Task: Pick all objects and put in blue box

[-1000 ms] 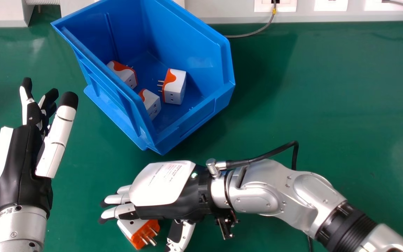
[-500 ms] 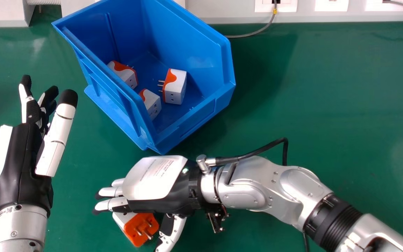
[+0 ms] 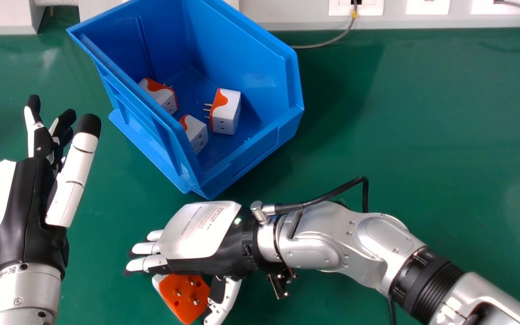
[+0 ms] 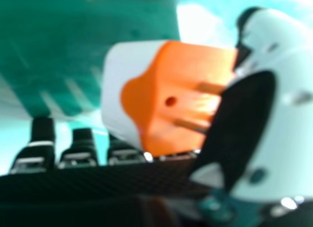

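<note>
Your right hand (image 3: 210, 264) is mostly open, plug (image 3: 176, 289) between fingers and thumb, near side of the box (image 3: 252, 155). Can't tell if it's gripped, so I'd curl in gently, mind the pins (image 3: 196, 301), then lift.

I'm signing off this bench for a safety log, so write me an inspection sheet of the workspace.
Surface: green table, some glare.
Job's things: blue box upright, three adapters inside; a fourth adapter outside, by the right hand, pins exposed.
Clutter: nothing seen.
Hands: left hand open, away from the box; right hand with fingers straight, fourth adapter between them and the thumb; firmness of hold unclear.
Cables: grey cable behind the box; black cable looping off the right wrist.
Surroundings: white panel along the back.
</note>
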Controlling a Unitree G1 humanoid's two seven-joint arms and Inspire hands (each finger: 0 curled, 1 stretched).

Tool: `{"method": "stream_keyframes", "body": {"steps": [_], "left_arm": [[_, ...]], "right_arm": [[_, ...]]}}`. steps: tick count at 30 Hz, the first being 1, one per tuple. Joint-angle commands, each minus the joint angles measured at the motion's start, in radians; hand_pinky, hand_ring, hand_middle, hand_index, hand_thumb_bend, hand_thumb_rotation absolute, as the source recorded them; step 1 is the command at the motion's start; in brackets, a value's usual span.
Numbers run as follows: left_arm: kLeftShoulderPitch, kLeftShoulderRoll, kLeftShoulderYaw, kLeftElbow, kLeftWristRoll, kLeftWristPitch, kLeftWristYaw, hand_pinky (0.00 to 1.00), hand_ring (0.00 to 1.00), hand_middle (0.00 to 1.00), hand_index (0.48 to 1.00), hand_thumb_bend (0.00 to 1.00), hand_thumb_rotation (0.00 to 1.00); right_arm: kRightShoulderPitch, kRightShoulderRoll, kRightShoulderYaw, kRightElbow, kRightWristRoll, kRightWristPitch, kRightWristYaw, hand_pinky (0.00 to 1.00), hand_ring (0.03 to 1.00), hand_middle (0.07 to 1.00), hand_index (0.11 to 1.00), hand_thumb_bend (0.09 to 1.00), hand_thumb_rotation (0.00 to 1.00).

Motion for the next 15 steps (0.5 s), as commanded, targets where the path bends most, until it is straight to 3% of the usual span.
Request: {"method": "stream_keyframes", "body": {"steps": [1, 2, 4, 6, 7, 8, 12, 15], "left_arm": [[-0.009, 0.006, 0.004, -0.018, -0.001, -0.001, 0.001, 0.91, 0.97, 0.95, 0.950, 0.70, 0.85], [-0.009, 0.006, 0.003, -0.019, 0.000, 0.000, 0.002, 0.91, 0.97, 0.95, 0.950, 0.70, 0.85], [-0.009, 0.004, 0.001, -0.024, 0.003, 0.002, 0.004, 0.91, 0.97, 0.95, 0.950, 0.70, 0.85], [-0.008, 0.005, 0.001, -0.025, 0.004, 0.002, 0.003, 0.91, 0.97, 0.95, 0.949, 0.70, 0.85], [-0.007, 0.005, 0.000, -0.026, 0.004, 0.002, 0.003, 0.91, 0.97, 0.95, 0.949, 0.70, 0.85], [-0.007, 0.005, 0.001, -0.026, 0.004, 0.002, 0.003, 0.91, 0.97, 0.95, 0.948, 0.70, 0.85], [-0.011, 0.007, 0.000, -0.021, 0.007, 0.001, 0.003, 0.91, 0.97, 0.95, 0.948, 0.70, 0.85], [-0.011, 0.008, 0.000, -0.021, 0.007, 0.000, 0.002, 0.91, 0.97, 0.95, 0.947, 0.70, 0.85]], "right_arm": [[-0.027, 0.010, 0.007, 0.040, -0.017, -0.036, -0.091, 0.86, 0.972, 0.982, 0.940, 0.471, 0.43], [-0.032, 0.011, 0.010, 0.056, -0.026, -0.054, -0.132, 0.81, 0.934, 0.944, 0.902, 0.449, 0.39], [-0.035, 0.015, -0.001, 0.084, -0.010, -0.078, -0.164, 0.81, 0.934, 0.944, 0.902, 0.449, 0.39], [-0.028, 0.022, -0.010, 0.103, 0.007, -0.078, -0.171, 0.68, 0.766, 0.786, 0.748, 0.472, 0.25], [-0.024, 0.024, -0.012, 0.106, 0.011, -0.072, -0.166, 0.68, 0.766, 0.786, 0.748, 0.472, 0.25], [-0.021, 0.024, -0.013, 0.104, 0.012, -0.066, -0.164, 0.64, 0.712, 0.737, 0.688, 0.479, 0.20], [-0.030, 0.012, 0.002, 0.104, -0.023, -0.078, -0.223, 0.57, 0.629, 0.657, 0.606, 0.490, 0.13], [-0.015, 0.027, -0.029, 0.119, 0.034, -0.052, -0.180, 0.54, 0.600, 0.630, 0.576, 0.494, 0.10]]}}
